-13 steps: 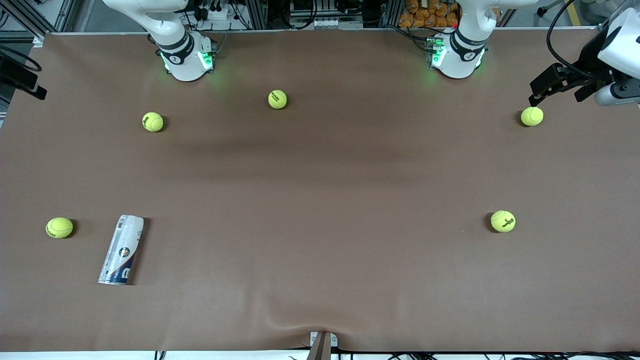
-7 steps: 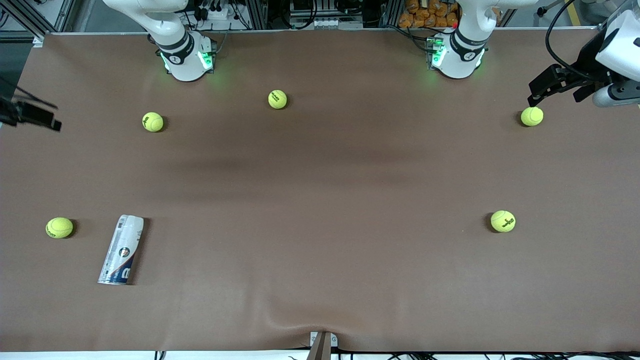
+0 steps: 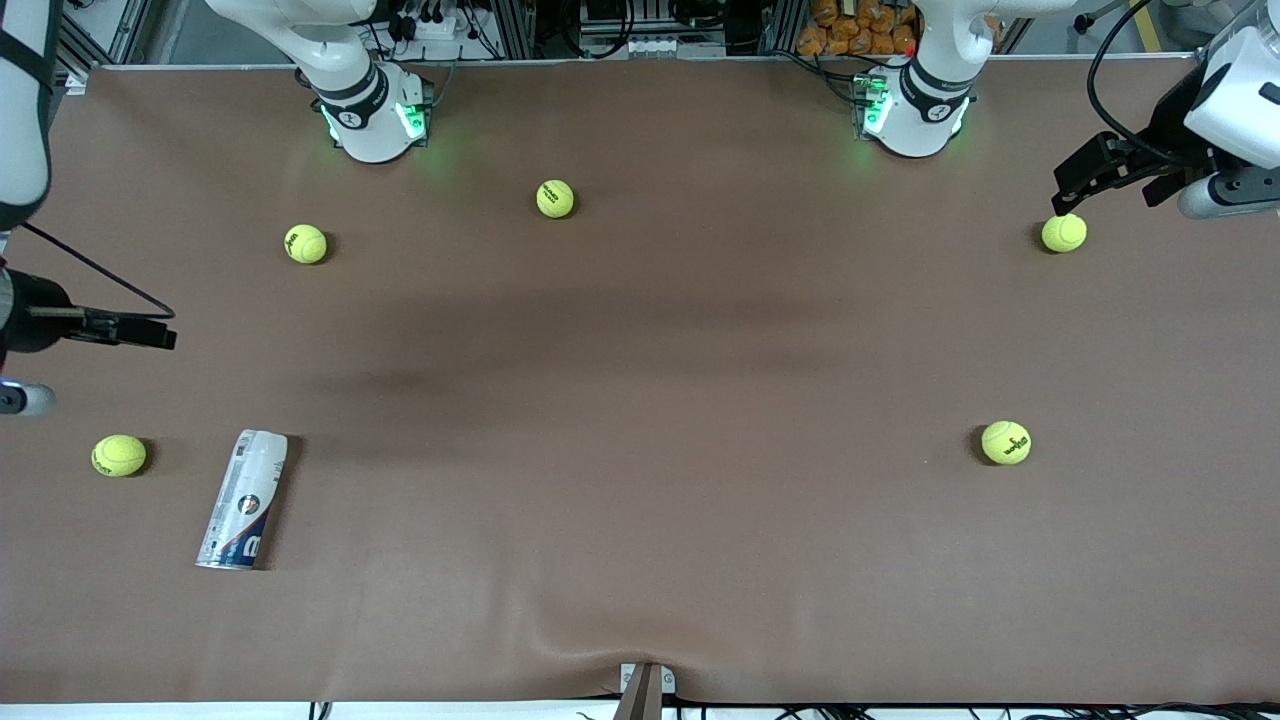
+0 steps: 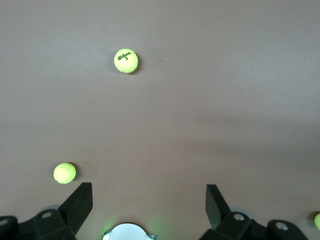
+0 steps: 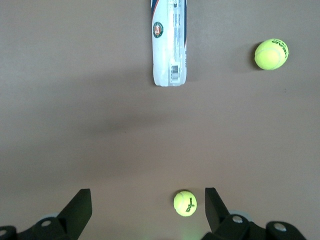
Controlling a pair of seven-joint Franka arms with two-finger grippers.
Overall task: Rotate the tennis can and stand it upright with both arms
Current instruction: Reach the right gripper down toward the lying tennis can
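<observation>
While the tennis can (image 3: 243, 500) lies on its side near the front camera at my right arm's end of the table, beside a tennis ball (image 3: 119, 455), my right gripper (image 5: 148, 210) hovers over the cloth, fingers spread wide, holding nothing; I should line them across its body, not its rim; my left gripper (image 4: 149, 202) waits, equally wide and empty, over bare table.

Brown table (image 3: 640, 400) bearing tennis can (image 3: 243, 500), five balls (image 3: 555, 198)

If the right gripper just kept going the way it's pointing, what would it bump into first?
Probably bare table. In its wrist view the open right gripper faces the brown cover; a tennis ball sits just inside one finger, and the lying tennis can is farther along. Depth is uncertain.
</observation>
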